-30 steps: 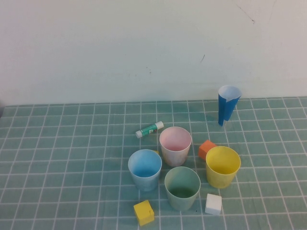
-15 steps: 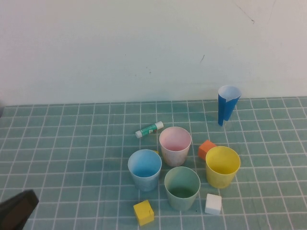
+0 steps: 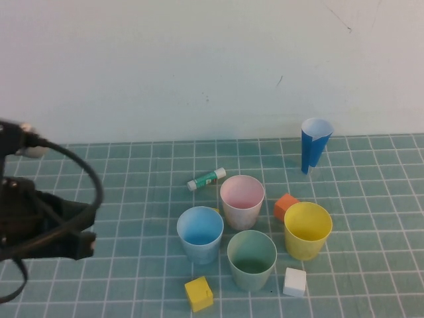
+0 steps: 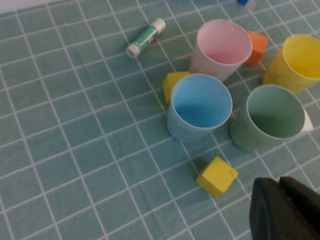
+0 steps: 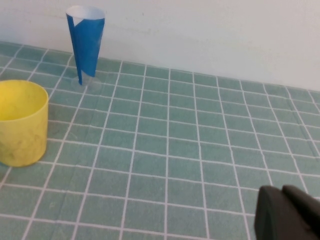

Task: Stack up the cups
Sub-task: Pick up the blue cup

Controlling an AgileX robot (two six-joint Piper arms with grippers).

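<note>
At the far left of the high view we see our left arm, and its left gripper [image 3: 83, 244] sits over the mat with its fingers shut tight and nothing in them. We do not say how it got there, only that it is well apart from the cups.

Next, near the middle of the frame, we see the light blue cup [image 3: 199, 234]. Just above and right of it is the pale pink cup [image 3: 242, 201]. Below that is the pale green cup [image 3: 252, 260]. To the right is the yellow cup [image 3: 307, 230]. All four stand up, open at the top, close to each other. None is stacked yet.

Little things sit among them: two yellow blocks [image 3: 199, 293], a white block [image 3: 295, 282], an orange block [image 3: 285, 206] and a glue stick [image 3: 206, 179]. The blue cone [image 3: 314, 144] stands in the upper right.

Our right gripper [image 5: 280, 214] shows only in its own wrist view, low in the right corner, shut and empty.

We think the cups are so crowded that reaching for one could bump another over. Shut fingers must open first, or they just push a cup away.
</note>
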